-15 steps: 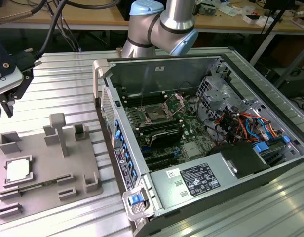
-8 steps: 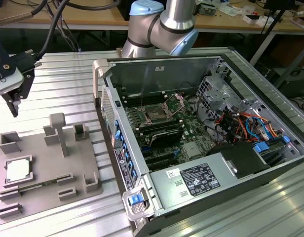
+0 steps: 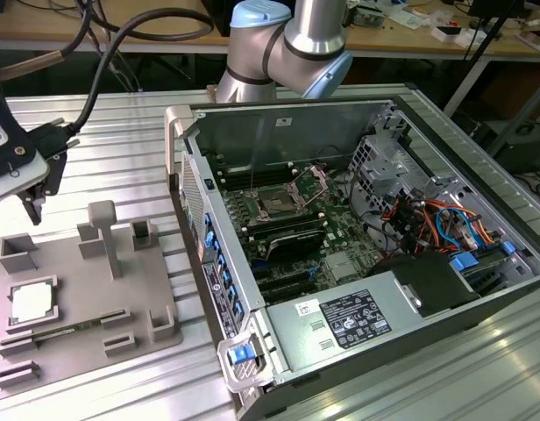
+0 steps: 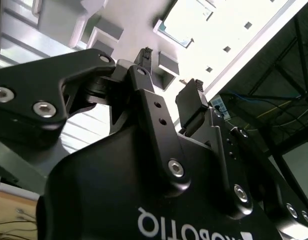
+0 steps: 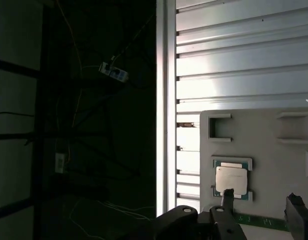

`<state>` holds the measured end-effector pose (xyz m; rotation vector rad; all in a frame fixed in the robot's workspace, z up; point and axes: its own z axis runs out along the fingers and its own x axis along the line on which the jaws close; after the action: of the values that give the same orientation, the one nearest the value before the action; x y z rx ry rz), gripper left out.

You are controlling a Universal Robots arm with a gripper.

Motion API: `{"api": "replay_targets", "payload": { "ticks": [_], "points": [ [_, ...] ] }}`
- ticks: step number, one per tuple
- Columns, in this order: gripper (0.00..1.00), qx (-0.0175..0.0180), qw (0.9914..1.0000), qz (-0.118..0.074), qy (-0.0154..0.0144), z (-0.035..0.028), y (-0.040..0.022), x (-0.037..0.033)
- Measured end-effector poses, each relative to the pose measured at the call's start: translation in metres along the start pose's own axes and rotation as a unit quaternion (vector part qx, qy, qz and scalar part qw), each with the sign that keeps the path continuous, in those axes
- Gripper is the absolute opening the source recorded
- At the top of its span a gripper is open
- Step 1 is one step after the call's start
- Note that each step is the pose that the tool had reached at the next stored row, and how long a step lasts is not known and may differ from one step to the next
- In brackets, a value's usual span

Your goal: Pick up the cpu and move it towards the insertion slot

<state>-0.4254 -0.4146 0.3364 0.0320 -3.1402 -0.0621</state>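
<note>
So the gripper (image 3: 44, 189) is hanging over the far end of the grey tray (image 3: 86, 289), out on the exterior view's left, and it's got nothing in it. In the second wrist view the gripper (image 4: 171, 70) has its jaws part open, the two black fingers (image 4: 145, 55) are a little apart with only the tray showing between them. The cpu (image 3: 31, 303) is sitting flat in its own square recess on the tray, pale top face up, and nothing is touching it as far as I can see. In the first wrist view the cpu (image 5: 232, 180) shows right next to one fingertip of the gripper (image 5: 261, 204), with the tray (image 5: 274, 150) around it. The insertion slot (image 3: 279, 203) is on the motherboard inside the open computer case (image 3: 279, 110), metal frame flipped up, dark centre showing, well apart from the cpu. The tray and case both sit on the ribbed metal table (image 3: 103, 132), and the arm (image 3: 287, 44) rises behind the case.
</note>
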Motion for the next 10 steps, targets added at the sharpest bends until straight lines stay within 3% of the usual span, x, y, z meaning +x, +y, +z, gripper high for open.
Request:
{"api": "replay_targets", "payload": {
  "ticks": [3,6,7,10],
  "points": [
    [0.48,0.0,1.0,-0.002,0.0002,0.0073,-0.0054,0.005],
    [0.48,-0.0001,0.99999,-0.003,0.0001,0.0149,-0.0071,0.0115],
    [0.55,-0.0001,0.99999,-0.003,0.0002,0.0172,-0.0074,0.0126],
    [0.62,-0.0001,0.99999,-0.004,0.0003,0.0248,-0.0082,0.0167]
  ]
}}
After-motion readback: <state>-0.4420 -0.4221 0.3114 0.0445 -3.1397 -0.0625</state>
